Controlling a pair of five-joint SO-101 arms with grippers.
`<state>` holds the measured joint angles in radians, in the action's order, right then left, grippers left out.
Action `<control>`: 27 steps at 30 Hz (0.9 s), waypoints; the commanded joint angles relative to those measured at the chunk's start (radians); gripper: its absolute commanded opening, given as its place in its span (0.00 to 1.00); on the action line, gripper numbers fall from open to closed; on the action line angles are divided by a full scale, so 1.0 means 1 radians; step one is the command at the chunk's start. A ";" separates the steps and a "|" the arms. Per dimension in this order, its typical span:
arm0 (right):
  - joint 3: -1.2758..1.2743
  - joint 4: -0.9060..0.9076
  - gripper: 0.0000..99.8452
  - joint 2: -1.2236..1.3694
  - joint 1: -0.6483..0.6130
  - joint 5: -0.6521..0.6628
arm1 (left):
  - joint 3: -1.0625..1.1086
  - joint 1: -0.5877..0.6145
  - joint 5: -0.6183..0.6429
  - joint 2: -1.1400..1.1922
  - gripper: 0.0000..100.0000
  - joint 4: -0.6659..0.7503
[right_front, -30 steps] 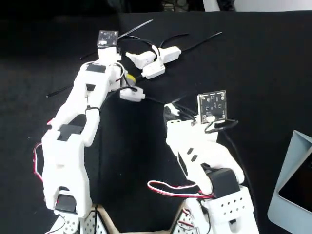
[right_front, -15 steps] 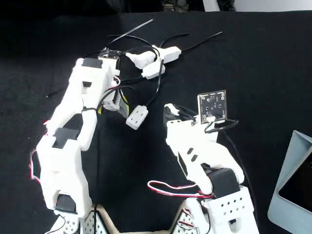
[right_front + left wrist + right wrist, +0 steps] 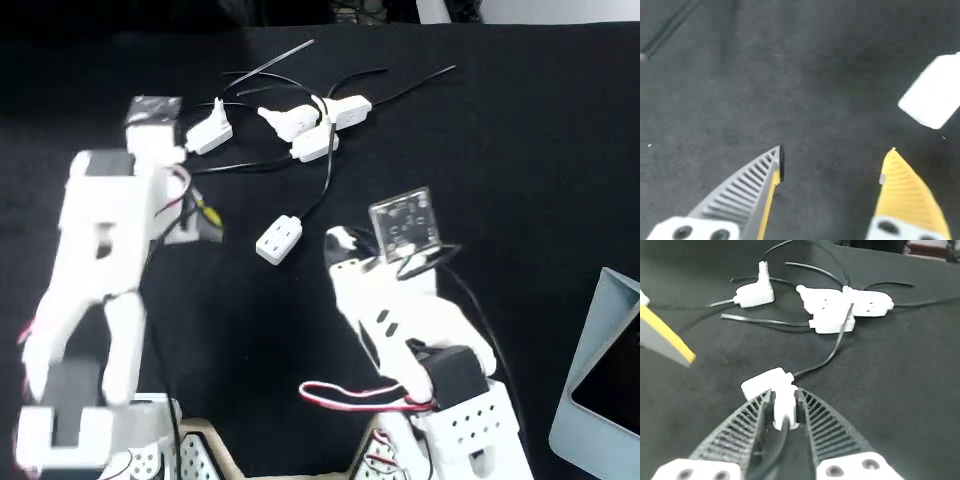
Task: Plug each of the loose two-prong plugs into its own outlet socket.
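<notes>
A white outlet socket lies on the black cloth, its cord running back to a cluster of white plugs and sockets. My right gripper is shut on a small white plug with a black cable. The socket lies just beyond that plug; I cannot tell whether they touch. My left gripper hangs open over bare cloth to the left of the socket, with nothing between its fingers. Another white plug lies farther back.
Black cords trail from the cluster across the back of the table. A grey-blue object stands at the table's right edge. One yellow finger of the left gripper shows in the right wrist view.
My left arm has swung left and away from the socket; the socket now rests on the cloth. My right arm has shifted slightly left.
</notes>
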<state>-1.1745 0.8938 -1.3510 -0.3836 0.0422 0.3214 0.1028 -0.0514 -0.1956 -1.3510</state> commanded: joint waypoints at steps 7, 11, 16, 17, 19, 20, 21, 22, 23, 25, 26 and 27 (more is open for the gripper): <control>0.186 0.000 0.01 0.318 -0.068 0.110 | 0.579 0.194 0.002 -0.532 0.32 0.310; 0.306 -0.002 0.01 0.527 -0.100 0.149 | 0.722 0.260 0.002 -0.654 0.32 0.350; 0.415 -0.002 0.01 0.725 -0.147 0.256 | 0.898 0.318 -0.006 -0.770 0.32 0.436; 0.435 -0.002 0.01 0.762 -0.149 0.265 | 0.929 0.326 -0.006 -0.789 0.32 0.456; 0.483 -0.002 0.01 0.835 -0.149 0.276 | 0.967 0.341 -0.008 -0.821 0.32 0.482; 0.507 -0.002 0.01 0.872 -0.149 0.276 | 0.983 0.348 -0.008 -0.836 0.32 0.489; 0.530 -0.002 0.01 0.909 -0.149 0.276 | 0.990 0.349 -0.008 -0.848 0.32 0.491; 0.552 -0.002 0.01 0.944 -0.150 0.276 | 1.000 0.349 -0.009 -0.861 0.32 0.489; 0.575 -0.002 0.01 0.980 -0.150 0.276 | 1.006 0.349 -0.023 -0.872 0.32 0.488; 0.622 -0.003 0.01 1.047 -0.157 0.276 | 1.009 0.352 -0.054 -0.876 0.32 0.483; 0.642 -0.003 0.01 1.079 -0.160 0.276 | 1.018 0.352 -0.060 -0.878 0.32 0.488; 0.659 -0.008 0.01 1.109 -0.161 0.276 | 1.029 0.352 -0.063 -0.887 0.32 0.488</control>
<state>-0.6114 0.8938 -0.3046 -0.5263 0.3092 1.3357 0.4450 -0.0867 -1.0518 -0.8815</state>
